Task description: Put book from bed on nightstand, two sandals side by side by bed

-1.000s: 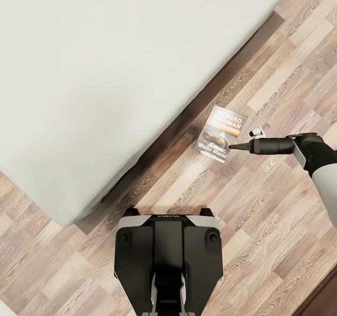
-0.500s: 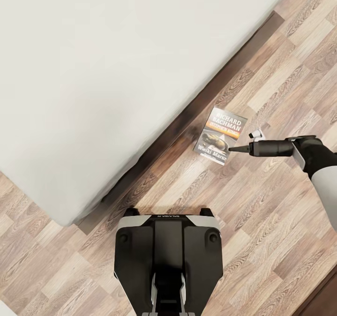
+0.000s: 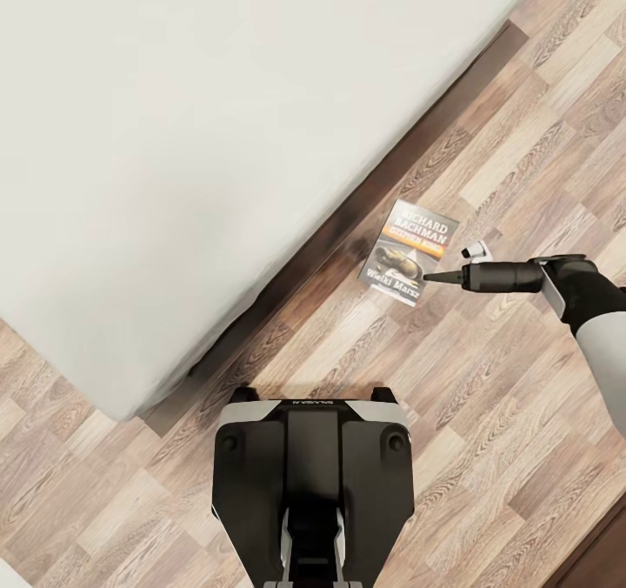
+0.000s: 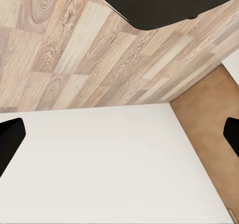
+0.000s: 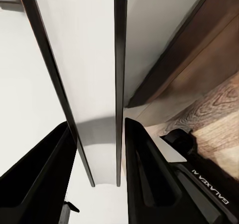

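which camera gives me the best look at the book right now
The head view: the book shows cover-up with its title readable, beside the bed, the right end effector at its edge. The right wrist view catches the book edge-on between the fingers.

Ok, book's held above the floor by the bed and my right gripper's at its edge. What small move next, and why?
Probably keep the right gripper closed on the book's near edge and carry it towards a nightstand. The fingertips sit right at that edge, and the book is held between them above the wooden floor beside the bed, so it can be moved.

White surface [image 4: 104, 164] meets wood-plank floor [image 4: 74, 50].
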Robot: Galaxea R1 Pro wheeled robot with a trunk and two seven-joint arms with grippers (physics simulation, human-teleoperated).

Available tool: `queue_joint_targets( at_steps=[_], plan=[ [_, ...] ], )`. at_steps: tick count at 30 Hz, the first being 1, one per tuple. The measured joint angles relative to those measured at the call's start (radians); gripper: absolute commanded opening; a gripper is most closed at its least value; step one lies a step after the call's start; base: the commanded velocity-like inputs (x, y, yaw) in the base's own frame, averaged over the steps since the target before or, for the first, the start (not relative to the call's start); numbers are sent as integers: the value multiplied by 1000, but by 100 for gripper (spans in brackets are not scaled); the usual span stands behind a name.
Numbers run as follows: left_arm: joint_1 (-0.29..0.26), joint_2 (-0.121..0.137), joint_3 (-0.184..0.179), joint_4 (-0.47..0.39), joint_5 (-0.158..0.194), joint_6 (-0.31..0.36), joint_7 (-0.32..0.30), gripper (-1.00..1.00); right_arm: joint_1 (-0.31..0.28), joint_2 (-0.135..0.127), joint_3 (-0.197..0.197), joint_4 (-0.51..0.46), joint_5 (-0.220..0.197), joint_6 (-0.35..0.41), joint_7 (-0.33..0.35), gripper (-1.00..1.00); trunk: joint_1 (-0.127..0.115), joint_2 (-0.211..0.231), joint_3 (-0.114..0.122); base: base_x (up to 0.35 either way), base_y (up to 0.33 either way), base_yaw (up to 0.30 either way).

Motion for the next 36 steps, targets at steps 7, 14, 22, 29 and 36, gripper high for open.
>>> queue_joint_targets(
  at_steps=[7,14,22,29,36],
  plan=[
    [0,0,0,0,0,0,0,100,0,0,-2,0,0,0,0,-100,0,0,0,0,0,0],
    [0,0,0,0,0,0,0,100,0,0,-2,0,0,0,0,-100,0,0,0,0,0,0],
    [0,0,0,0,0,0,0,100,0,0,-2,0,0,0,0,-100,0,0,0,0,0,0],
    [-1,0,0,0,0,1,0,100,-1,0,-2,0,0,0,0,-100,0,0,0,0,0,0],
    [13,-2,-2,-8,-3,5,0,100,38,-40,-25,-38,-5,38,8,-100,0,0,0,0,0,0]
  ],
)
